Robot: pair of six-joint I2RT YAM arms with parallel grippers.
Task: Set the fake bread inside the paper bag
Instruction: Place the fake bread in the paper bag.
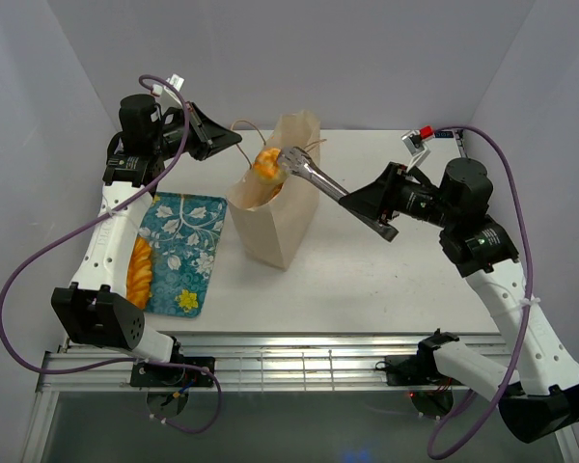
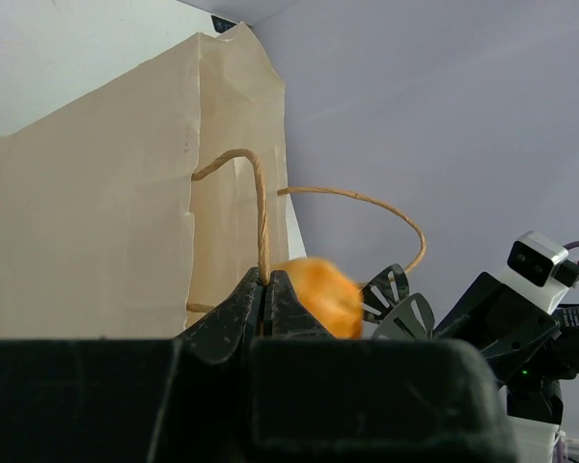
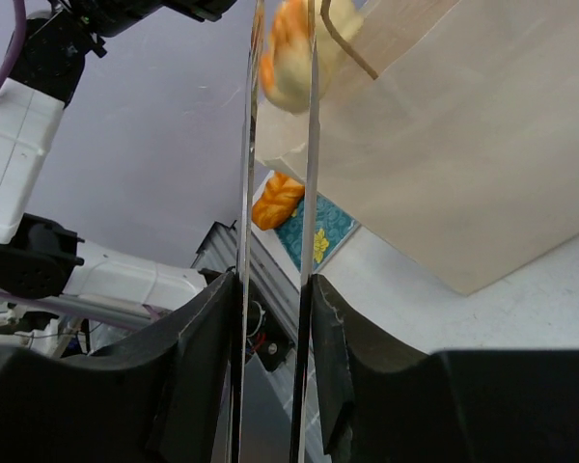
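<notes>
Your pastry (image 1: 267, 164) is an orange-gold piece just let go by a pair of metal tongs (image 1: 314, 176), dropping beside their opened tips. It is right at the open mouth of the paper bag (image 1: 275, 217), at the end of the opening nearest the left arm. From the right wrist you see it (image 3: 289, 53) between the two blades of the tongs (image 3: 309, 193), level with the bag's top edge (image 3: 463, 145). The pictures don't settle whether it has dipped below the rim.

Your right gripper (image 1: 370, 204) is holding the handle end of the tongs, its fingers (image 3: 212, 338) easing off the blades on both sides. The tongs reach from it across to the bag.

The bag stands upright on the table (image 1: 367, 280), about mid-table. Your left gripper (image 1: 234, 142) is at the bag's far-left top corner. In its own camera the fingers are closed together (image 2: 265, 289) on a cord handle (image 2: 261, 203) of the bag (image 2: 106, 222), with the pastry (image 2: 318, 294) just behind them and the slotted tong tips (image 2: 398, 307) beside it.

To the left of the bag, a floral tray (image 1: 188, 246) lies flat on the table. One more loaf (image 1: 140, 270) rests on it, partly hidden by your left arm.
</notes>
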